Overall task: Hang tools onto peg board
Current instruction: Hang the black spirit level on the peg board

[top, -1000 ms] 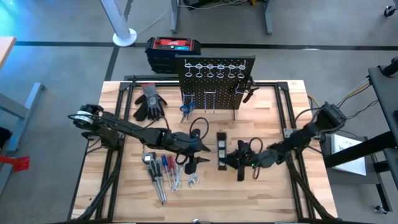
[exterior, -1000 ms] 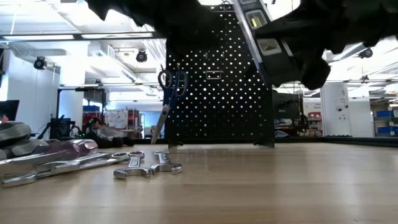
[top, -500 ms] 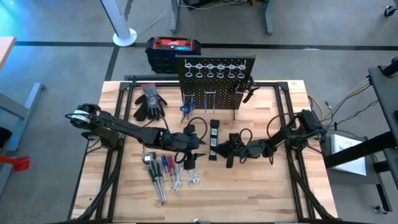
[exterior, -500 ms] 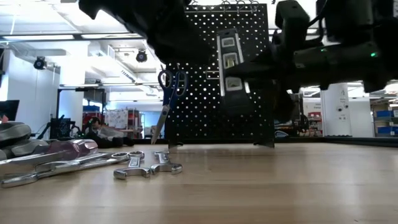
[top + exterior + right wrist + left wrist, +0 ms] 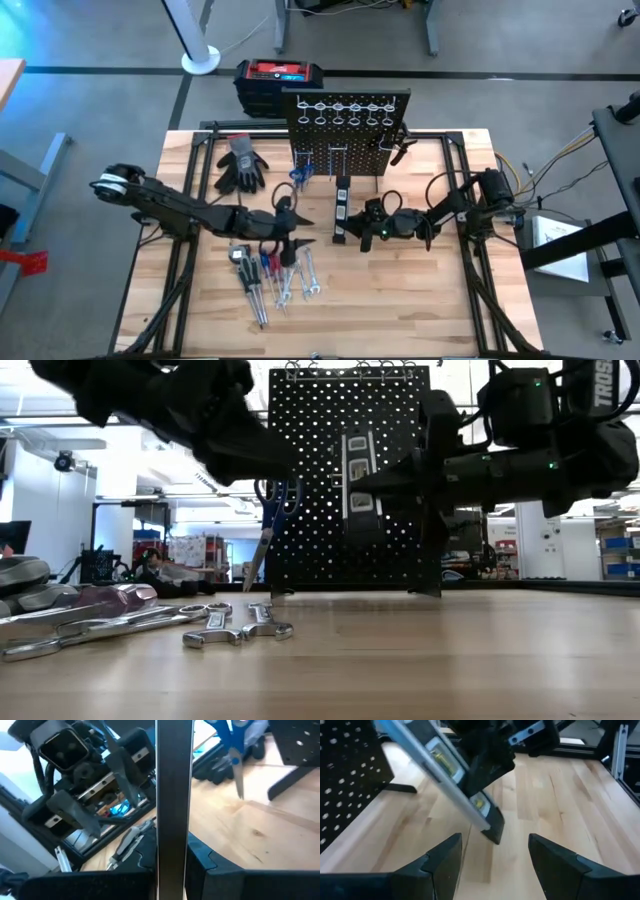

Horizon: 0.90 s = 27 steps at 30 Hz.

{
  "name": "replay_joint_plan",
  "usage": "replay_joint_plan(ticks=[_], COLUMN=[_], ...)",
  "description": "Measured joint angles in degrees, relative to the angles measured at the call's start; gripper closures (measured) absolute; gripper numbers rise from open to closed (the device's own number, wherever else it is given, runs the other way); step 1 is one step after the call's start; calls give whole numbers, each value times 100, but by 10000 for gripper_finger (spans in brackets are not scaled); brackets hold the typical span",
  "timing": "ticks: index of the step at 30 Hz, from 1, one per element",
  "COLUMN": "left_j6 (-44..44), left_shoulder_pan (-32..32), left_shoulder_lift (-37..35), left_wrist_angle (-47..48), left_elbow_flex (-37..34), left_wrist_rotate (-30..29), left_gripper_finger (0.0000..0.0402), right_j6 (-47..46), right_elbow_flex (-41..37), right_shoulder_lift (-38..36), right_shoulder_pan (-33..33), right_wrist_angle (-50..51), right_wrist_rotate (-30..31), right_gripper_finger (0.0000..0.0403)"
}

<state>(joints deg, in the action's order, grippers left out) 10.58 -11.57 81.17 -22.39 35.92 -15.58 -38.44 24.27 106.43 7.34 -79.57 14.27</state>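
Bare wood surrounds right gripper [image 5: 352,224], jaws clamped on level bar [image 5: 342,210]; left gripper [image 5: 292,238] jaws seemingly apart.

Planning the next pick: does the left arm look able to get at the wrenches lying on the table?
Probably yes: the left end effector hangs open just above the wrenches, nothing between; the right end effector holds the level bar clear.

a: what colours do you see?
b: the peg board [image 5: 345,135] is black, dotted with holes; the scissors [image 5: 272,510] have blue handles.
a: and the table?
b: pale wood table [image 5: 400,300], red and blue screwdrivers [image 5: 262,268], grey-black gloves [image 5: 240,165].
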Motion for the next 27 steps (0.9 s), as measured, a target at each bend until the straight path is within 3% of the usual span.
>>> replay_joint_plan(ticks=[7,21,27], left_j6=[46,-17,60], left_shoulder_pan=[0,0,0], left_shoulder_lift=[-377,-359,-357], left_wrist_angle=[-159,-168,-155], left_elbow_flex=[-378,-401,-415], left_wrist_rotate=[-46,-47,-52], left_gripper_finger=[182,182,182], right_j6=[-124,-486,-994], right_elbow_flex=[0,-8,-132], right_shoulder_lift=[-2,16,16], right_shoulder_pan=[-66,-158,-183], right_wrist_angle=[60,267,350], right_wrist_rotate=[14,198,325], right_gripper_finger=[369,366,248])
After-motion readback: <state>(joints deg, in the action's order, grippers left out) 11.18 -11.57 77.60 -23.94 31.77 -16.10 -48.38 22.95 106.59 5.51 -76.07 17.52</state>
